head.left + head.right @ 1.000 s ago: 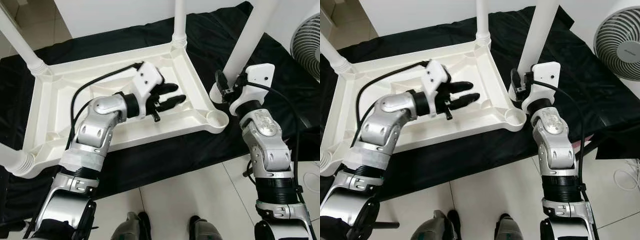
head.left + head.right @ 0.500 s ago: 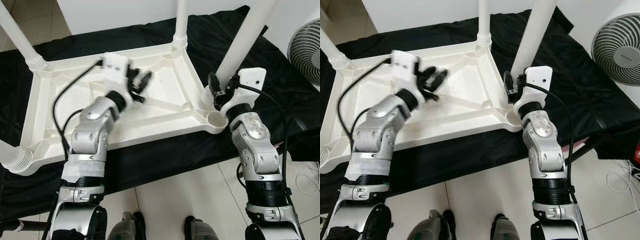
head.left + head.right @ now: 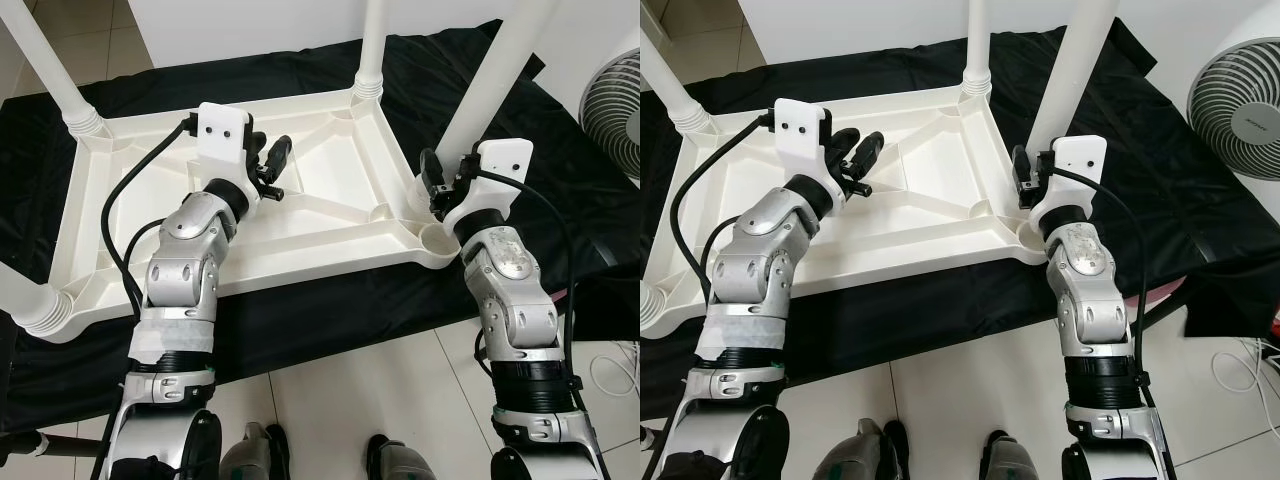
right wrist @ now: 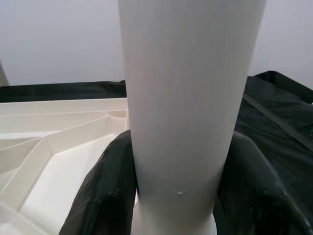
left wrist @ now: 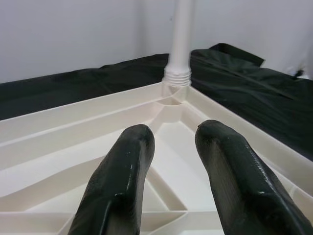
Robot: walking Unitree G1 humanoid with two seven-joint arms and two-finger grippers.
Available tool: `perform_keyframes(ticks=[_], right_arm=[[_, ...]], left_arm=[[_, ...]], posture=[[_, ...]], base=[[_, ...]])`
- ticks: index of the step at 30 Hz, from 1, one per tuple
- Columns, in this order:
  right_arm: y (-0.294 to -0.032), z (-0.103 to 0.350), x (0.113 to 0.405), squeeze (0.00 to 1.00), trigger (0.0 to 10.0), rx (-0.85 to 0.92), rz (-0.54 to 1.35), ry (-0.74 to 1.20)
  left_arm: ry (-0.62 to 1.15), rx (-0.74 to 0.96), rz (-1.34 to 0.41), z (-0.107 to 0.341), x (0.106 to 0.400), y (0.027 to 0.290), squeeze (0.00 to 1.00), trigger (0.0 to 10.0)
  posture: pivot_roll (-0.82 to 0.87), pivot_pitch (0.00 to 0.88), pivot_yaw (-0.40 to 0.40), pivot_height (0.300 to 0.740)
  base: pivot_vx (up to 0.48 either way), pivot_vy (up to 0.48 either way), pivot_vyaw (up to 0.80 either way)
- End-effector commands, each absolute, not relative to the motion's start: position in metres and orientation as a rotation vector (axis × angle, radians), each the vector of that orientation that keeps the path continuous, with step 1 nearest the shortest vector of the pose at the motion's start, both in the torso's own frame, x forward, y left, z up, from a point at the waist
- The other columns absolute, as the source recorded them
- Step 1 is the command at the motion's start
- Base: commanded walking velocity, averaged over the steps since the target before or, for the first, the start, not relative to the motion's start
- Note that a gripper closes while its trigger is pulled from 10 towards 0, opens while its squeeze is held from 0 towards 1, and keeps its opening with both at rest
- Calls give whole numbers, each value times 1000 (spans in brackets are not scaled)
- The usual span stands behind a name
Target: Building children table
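Head stereo pair: high, facing down on upturned table (image 3: 330, 215), both arms.
Left wrist: low over underside, facing far leg (image 5: 180, 41).
Right wrist: very close on gripped leg (image 4: 188, 112).
Shared: table underside.

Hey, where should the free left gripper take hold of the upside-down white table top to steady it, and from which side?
Take the raised near long rim of the table top, coming down from above with one finger either side. That rim is a thin upright wall, bare and nearest the open left gripper, which hovers over the ribbed underside. The right gripper is shut on the leg at the near right corner.
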State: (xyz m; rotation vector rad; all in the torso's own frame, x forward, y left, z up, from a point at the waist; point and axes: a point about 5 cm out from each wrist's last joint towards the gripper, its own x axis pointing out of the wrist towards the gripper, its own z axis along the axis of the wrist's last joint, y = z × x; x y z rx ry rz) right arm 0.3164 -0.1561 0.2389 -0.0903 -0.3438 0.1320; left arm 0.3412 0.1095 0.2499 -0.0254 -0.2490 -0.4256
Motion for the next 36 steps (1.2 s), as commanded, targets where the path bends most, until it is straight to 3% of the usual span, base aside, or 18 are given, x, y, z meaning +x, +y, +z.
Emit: perform_keyframes(ticks=[1,9,20,30,36], right_arm=[[-152,239,311,0,10000,-100,147,-369],[-150,222,296,0,10000,-89,172,-328],[-152,215,290,0,10000,-90,173,-302],[-157,210,286,0,10000,-105,152,-279],[-156,205,283,0,10000,-105,157,-260]], left_arm=[[-251,-28,-344,246,339,113,0,10000],[-294,57,-428,232,315,104,0,10000],[-320,106,-466,226,307,104,0,10000],[-335,129,-328,234,318,143,0,10000],[-273,127,-471,217,304,125,0,10000]], posture=[[-98,156,75,740],[-78,167,55,740],[-80,170,52,740],[-90,169,64,740],[-85,171,68,740]], base=[[0,0,0],[0,0,0],[0,0,0],[0,0,0],[0,0,0]])
